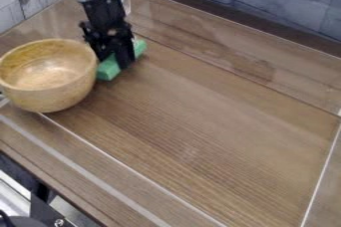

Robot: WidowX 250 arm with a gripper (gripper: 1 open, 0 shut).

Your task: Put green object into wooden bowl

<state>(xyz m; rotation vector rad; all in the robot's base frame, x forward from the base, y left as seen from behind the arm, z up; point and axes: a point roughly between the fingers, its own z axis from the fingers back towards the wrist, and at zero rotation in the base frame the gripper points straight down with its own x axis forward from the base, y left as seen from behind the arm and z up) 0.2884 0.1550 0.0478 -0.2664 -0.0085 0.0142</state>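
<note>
The wooden bowl point(48, 96), round, light tan and hollow, stands at the left of the table. Right beside its right rim is the green object point(111, 70), a small bright-green bar whose low end is at or just above the tabletop. My black gripper point(115, 52) comes down steeply from the top of the view and is shut on the green object, its fingers on either side of the bar. The bar is outside the bowl, close against its outer wall; I cannot tell whether they touch.
The wooden tabletop point(220, 112) is ringed by a low clear plastic wall point(94, 171) along the front and sides. A grey plank wall runs behind at the upper right. A dark stand shows at the bottom left corner.
</note>
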